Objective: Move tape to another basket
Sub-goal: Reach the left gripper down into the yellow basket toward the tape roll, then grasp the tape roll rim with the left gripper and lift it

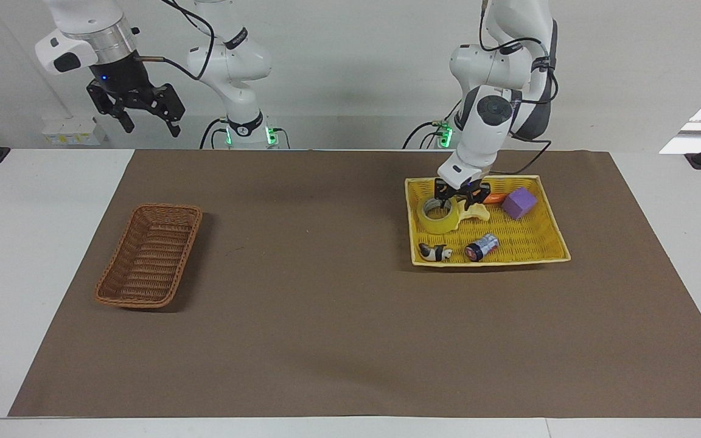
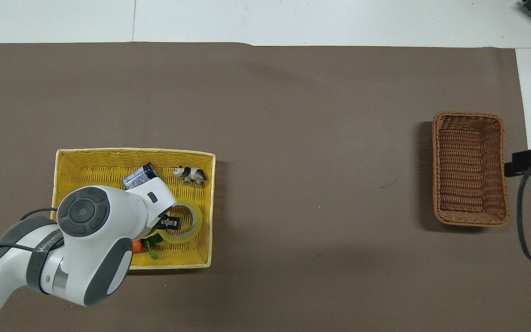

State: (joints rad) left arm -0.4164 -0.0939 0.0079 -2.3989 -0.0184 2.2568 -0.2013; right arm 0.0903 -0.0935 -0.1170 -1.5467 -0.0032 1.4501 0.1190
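Observation:
The tape [image 1: 437, 216], a translucent yellow roll, lies flat in the yellow tray [image 1: 548, 246] at the tray's end nearer the table's middle. It also shows in the overhead view [image 2: 195, 224]. My left gripper [image 1: 461, 199] is open and low over the tape's rim, on the side next to the crescent toy. In the overhead view one finger [image 2: 171, 223] sits inside the roll's hole. The brown wicker basket [image 1: 149, 258] stands empty toward the right arm's end of the table. My right gripper [image 1: 143, 120] waits open, high above the table's edge there.
The yellow tray [image 2: 109, 154] also holds a pale crescent toy [image 1: 478, 212] touching the tape, a carrot [image 1: 498, 198], a purple block [image 1: 519, 202], a panda figure [image 1: 435, 252] and a small can [image 1: 481, 247]. A brown mat [image 1: 326, 316] covers the table.

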